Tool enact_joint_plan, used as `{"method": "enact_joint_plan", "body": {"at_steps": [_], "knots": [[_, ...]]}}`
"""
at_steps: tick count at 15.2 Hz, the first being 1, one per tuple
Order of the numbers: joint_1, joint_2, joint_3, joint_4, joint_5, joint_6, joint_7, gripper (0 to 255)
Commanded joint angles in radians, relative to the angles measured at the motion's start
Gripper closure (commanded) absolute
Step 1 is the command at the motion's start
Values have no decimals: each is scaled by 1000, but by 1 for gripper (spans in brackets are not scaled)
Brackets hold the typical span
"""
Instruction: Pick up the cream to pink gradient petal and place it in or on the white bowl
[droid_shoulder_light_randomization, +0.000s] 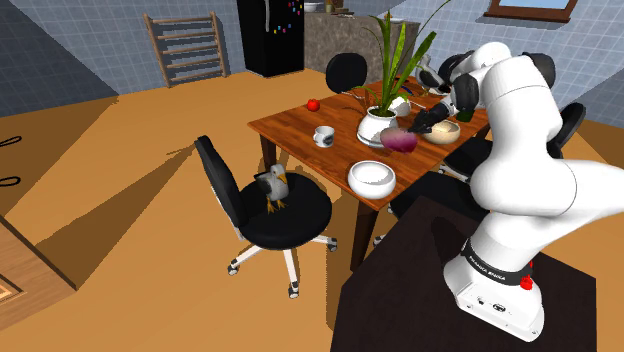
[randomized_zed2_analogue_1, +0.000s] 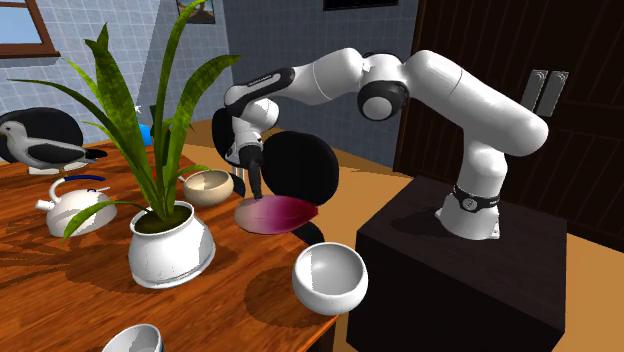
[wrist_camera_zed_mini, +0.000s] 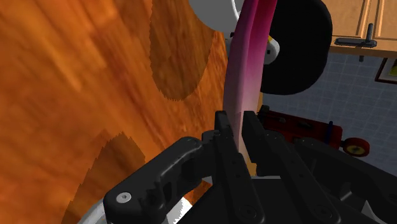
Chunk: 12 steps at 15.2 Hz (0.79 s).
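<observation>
Wrist view: jaws clasp the cream-to-pink petal (wrist_camera_zed_mini: 245, 70) edge-on, its long axis running away from them; the white bowl (randomized_zed2_analogue_1: 330, 277) sits near, by the table (randomized_zed2_analogue_1: 80, 300) edge.

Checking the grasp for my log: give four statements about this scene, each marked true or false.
1. The jaws are shut on the petal. True.
2. The petal lies in the white bowl. False: it hangs in the jaws, apart from the bowl.
3. A seagull figure stands on the black chair. True.
4. The red fruit sits in the tan bowl. False: it rests on the table, away from that bowl.
</observation>
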Motion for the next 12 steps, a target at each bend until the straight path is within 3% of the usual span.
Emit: {"method": "enact_joint_plan", "body": {"at_steps": [1, 4, 7, 12], "knots": [[2, -18, -3, -5, -3, -9, 9, 255], [4, -35, -6, -8, -5, -20, 19, 255], [107, -169, -34, -256, -30, 48, -52, 255], [249, -350, -64, -568, -55, 157, -116, 255]]}}
